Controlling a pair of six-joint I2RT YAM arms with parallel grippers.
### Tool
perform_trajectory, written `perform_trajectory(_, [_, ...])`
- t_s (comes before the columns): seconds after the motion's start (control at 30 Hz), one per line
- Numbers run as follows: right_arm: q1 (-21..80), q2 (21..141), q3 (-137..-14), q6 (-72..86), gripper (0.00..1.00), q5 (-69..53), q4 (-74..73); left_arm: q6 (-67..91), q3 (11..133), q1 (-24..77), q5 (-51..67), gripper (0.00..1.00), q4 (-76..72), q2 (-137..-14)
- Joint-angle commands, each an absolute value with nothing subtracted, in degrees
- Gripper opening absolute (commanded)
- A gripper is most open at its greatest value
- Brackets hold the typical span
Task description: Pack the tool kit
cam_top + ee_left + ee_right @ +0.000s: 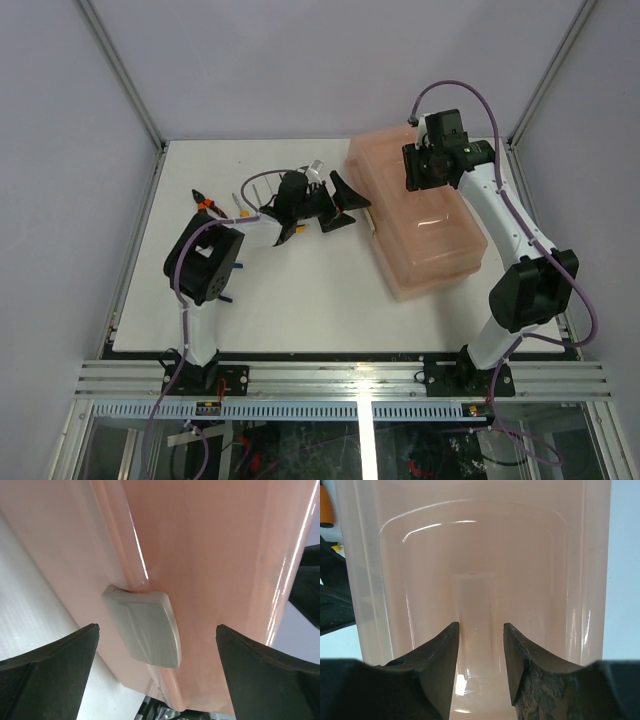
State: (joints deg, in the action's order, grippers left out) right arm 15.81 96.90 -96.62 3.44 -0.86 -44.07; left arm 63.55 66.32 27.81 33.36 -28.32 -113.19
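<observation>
Tool box first: from overhead it is a pale pink, see-through plastic case lying on the right half of the table, lid down. It looks light and fairly stiff, though the glossy shell is probably slippery and the thin walls may flex under a squeeze. The left gripper is reached across to the case's left edge, and the right gripper hangs over its far end. Orange-handled pliers lie out on the table at the left, well apart from the case, so I'd judge the packing unfinished. Through the plastic I cannot make out what is inside, if anything.

From the left wrist, a grey latch sits on the seam of the case, flat against the wall. The black fingers are spread wide, one on each side of it and touching nothing. That latch is the sensible part to work, not the smooth wall.

From the right wrist, the jaws are narrowly parted over the lid, framing a moulded recess along its middle. I see nothing pinched between them — whether the tips rest on the lid I cannot tell.
</observation>
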Motion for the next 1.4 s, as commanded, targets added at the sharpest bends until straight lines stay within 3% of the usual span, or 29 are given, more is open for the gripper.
perform_trajectory(0.0, [16.1, 96.0, -92.9, 4.2, 0.48, 0.2, -49.0, 72.7, 65.1, 28.5, 36.7, 1.0, -45.3, -116.4])
perform_trajectory(0.37, [16.1, 95.7, -94.2, 7.2, 0.48, -1.2, -49.0, 80.7, 59.8, 28.5, 37.5, 1.0, -59.9, -120.1])
perform_trajectory(0.67, [11.7, 94.3, -112.9, 5.5, 0.62, 9.3, -52.9, 83.6, 62.1, 28.5, 38.1, 1.0, -64.4, -123.4])
perform_trajectory(0.97, [-5.0, 96.9, -103.6, 3.4, 0.63, 6.7, -47.2, 83.6, 63.2, 28.5, 38.4, 1.0, -65.0, -124.9])
perform_trajectory(1.37, [-7.4, 102.2, -96.7, 2.1, 0.6, -7.5, -46.7, 89.4, 65.5, 28.6, 39.6, 1.0, -72.6, -128.0])
